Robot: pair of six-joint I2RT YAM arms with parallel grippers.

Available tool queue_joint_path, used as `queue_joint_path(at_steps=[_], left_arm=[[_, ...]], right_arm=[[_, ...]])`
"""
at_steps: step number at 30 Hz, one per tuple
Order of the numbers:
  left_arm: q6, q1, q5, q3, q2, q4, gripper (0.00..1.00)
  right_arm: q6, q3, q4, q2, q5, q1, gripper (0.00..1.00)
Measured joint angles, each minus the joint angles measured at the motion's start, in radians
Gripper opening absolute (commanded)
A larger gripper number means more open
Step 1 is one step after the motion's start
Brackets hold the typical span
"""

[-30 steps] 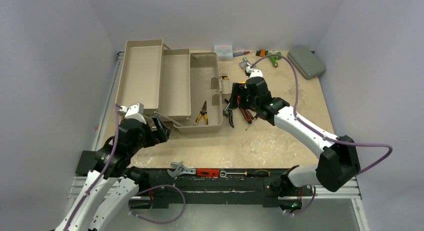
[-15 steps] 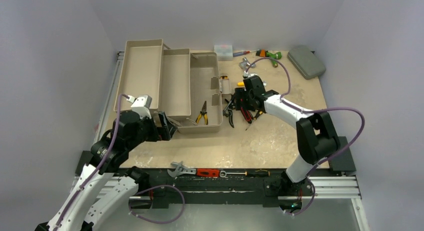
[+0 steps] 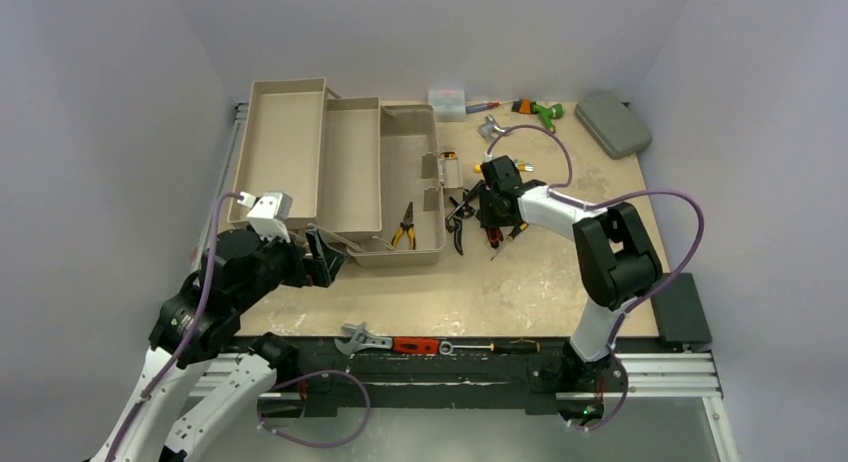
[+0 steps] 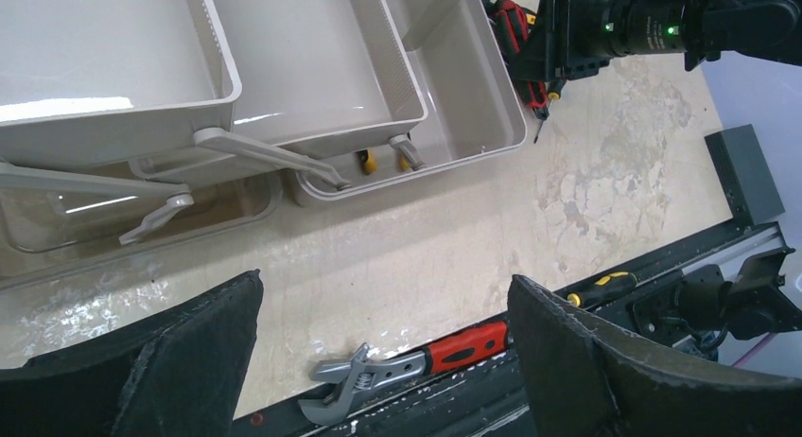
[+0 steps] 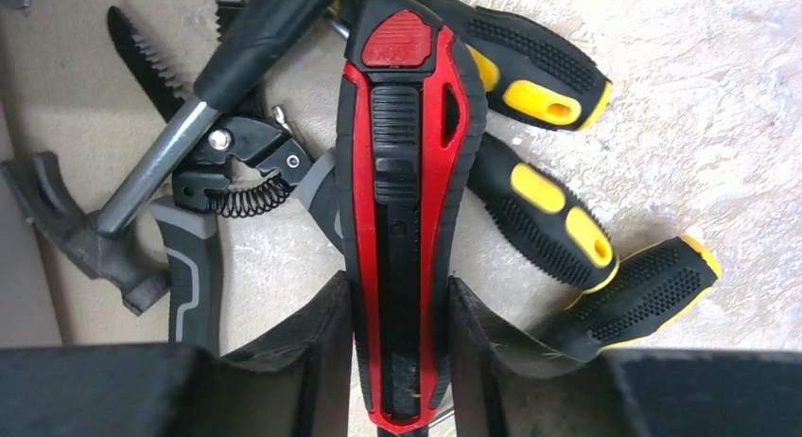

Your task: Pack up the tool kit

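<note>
The tan toolbox stands open with its fold-out trays spread to the left; it also shows in the left wrist view. Yellow-handled pliers lie in its base. My right gripper is down on a pile of tools right of the box. It is shut on a red-and-black utility knife, fingers pressed on both sides. Yellow-and-black screwdrivers, a hammer and spring-loaded cutters lie around it. My left gripper is open and empty above the table, near the box's front left corner.
A red-handled wrench and a screwdriver lie on the front rail; the wrench shows between my left fingers. A small clear box, green-handled tools and a flat grey case sit along the back.
My right arm folded its elbow in toward the table and the gripper settled a little nearer onto the tool pile. My left arm shifted and turned slightly beside the box's front corner.
</note>
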Motion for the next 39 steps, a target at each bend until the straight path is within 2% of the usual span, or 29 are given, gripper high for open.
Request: queue_joint_path(at_steps=[4, 10, 17, 20, 26, 37, 39], left_arm=[[0.000, 0.000, 0.014, 0.004, -0.012, -0.025, 0.97], [0.002, 0.000, 0.032, 0.004, -0.021, -0.041, 0.98], [0.014, 0.000, 0.057, -0.032, -0.013, -0.010, 0.97], [0.036, 0.000, 0.065, -0.039, 0.003, -0.006, 0.97], [0.103, 0.000, 0.044, -0.038, 0.003, -0.002, 0.98], [0.189, 0.000, -0.036, -0.015, 0.052, -0.010, 0.97], [0.193, 0.000, -0.053, 0.005, 0.077, -0.014, 0.98]], right_arm=[[0.015, -0.010, -0.003, -0.038, -0.011, 0.002, 0.08], [0.044, -0.037, -0.013, -0.246, -0.047, 0.004, 0.06], [0.070, -0.041, 0.057, -0.430, -0.187, 0.004, 0.03], [0.092, -0.021, 0.078, -0.407, -0.272, 0.005, 0.03], [0.172, 0.058, 0.136, -0.262, -0.402, 0.042, 0.06], [0.308, 0.155, 0.215, -0.083, -0.414, 0.210, 0.08], [0.335, 0.156, 0.240, -0.061, -0.414, 0.219, 0.15]])
